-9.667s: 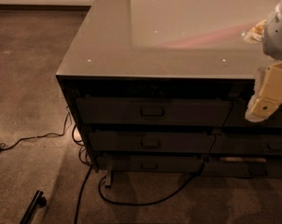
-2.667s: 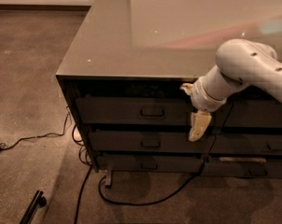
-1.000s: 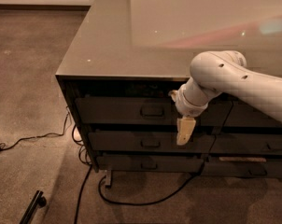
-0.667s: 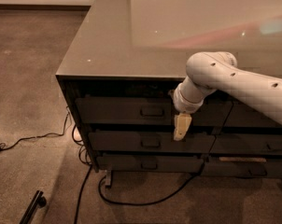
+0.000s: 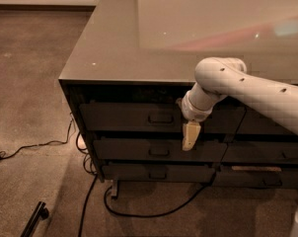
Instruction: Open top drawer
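The gripper [image 5: 188, 146] hangs, fingers [image 5: 191, 132] open and empty, before the shut top drawer [image 5: 122, 116], just right of its handle [image 5: 161, 118], below the tabletop [image 5: 134, 48].

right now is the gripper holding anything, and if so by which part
Nothing is held: the gripper hangs beside the handle of the top drawer, not on it.

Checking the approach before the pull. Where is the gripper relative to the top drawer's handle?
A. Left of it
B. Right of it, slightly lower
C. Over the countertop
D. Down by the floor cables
B: the gripper hangs right of the handle on the top drawer, slightly lower.
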You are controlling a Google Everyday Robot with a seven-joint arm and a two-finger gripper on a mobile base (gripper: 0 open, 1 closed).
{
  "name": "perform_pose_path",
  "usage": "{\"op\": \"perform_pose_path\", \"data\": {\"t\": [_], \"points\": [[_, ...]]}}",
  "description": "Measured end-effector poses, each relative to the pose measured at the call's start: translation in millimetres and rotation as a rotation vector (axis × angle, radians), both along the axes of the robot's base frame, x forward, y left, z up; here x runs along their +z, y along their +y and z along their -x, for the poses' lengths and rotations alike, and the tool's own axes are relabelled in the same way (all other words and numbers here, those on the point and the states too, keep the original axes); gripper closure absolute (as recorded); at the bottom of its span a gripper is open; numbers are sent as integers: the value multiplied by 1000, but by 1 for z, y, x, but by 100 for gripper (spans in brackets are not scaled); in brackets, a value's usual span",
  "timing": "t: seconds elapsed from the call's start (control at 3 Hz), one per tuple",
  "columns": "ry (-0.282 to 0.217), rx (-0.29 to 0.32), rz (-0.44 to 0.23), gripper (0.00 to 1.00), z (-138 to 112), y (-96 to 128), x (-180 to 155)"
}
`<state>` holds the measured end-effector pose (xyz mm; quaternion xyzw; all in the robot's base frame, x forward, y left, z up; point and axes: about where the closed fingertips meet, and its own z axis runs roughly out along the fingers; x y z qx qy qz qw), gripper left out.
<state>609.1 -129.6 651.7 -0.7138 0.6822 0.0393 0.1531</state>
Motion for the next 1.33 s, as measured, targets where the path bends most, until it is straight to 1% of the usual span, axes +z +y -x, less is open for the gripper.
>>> {"op": "perform_pose_path", "data": {"t": [0.33, 0.67, 1.33], "points": [[47, 4, 2, 0, -4, -4, -18], [78, 0, 11, 18, 0, -9, -25], [79, -1, 11, 65, -1, -8, -18]]}}
